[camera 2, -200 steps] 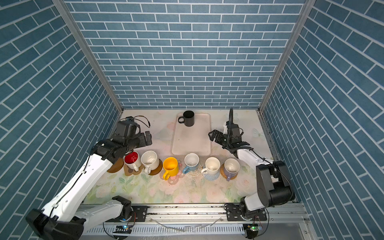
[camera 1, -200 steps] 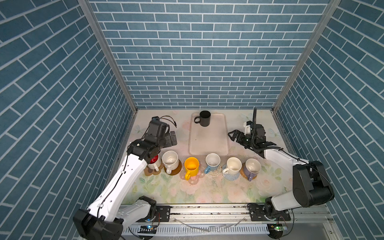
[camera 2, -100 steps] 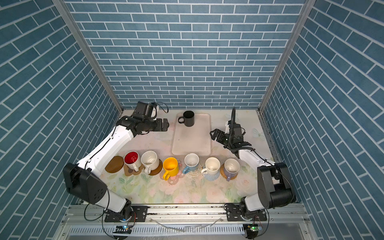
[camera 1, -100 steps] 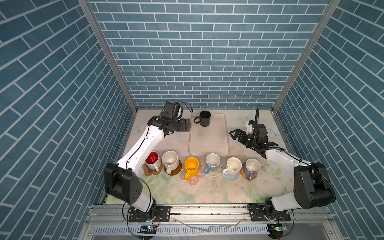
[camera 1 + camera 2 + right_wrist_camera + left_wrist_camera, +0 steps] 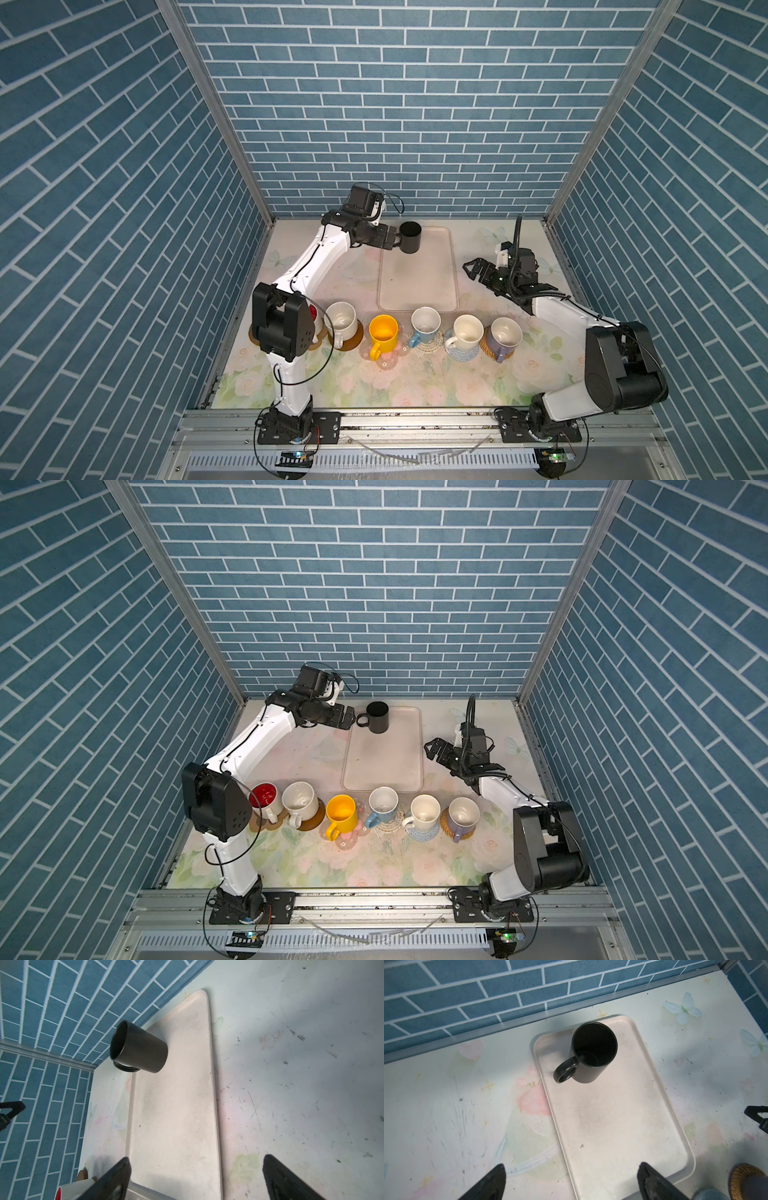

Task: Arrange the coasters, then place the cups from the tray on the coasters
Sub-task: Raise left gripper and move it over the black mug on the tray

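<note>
Remote view of the floral surface [image 5: 332, 866]: my left pincer [image 5: 390, 241] is spread wide and empty, well above the handle of the black mug [image 5: 410, 237] and just short of it. The mug stands upright in the far left corner of the tray [image 5: 417, 286], handle turned toward the left arm, and it is the only cup on the tray. In the left wrist view both dark fingers [image 5: 490, 1182] sit well apart, with the mug ahead of them and untouched.

My right pincer [image 5: 471, 270] hangs over bare surface just right of the tray, its fingers also parted and holding nothing.

Six cups line up along the tray's near edge, each on a coaster. From the left:
- The red-lined white mug [image 5: 262, 796] sits on a brown coaster [image 5: 259, 824] that the arm partly hides.
- A cream mug [image 5: 298, 800] sits on a brown disc [image 5: 315, 821].
- The yellow mug [image 5: 340, 812] sits on the pink flower coaster [image 5: 348, 842].
- The light blue mug [image 5: 383, 802] sits on the white woven round [image 5: 395, 824].
- A second cream mug [image 5: 424, 810] sits on the light blue woven round [image 5: 423, 834].
- The lavender mug [image 5: 463, 814] sits on the tan woven round [image 5: 445, 828].
</note>
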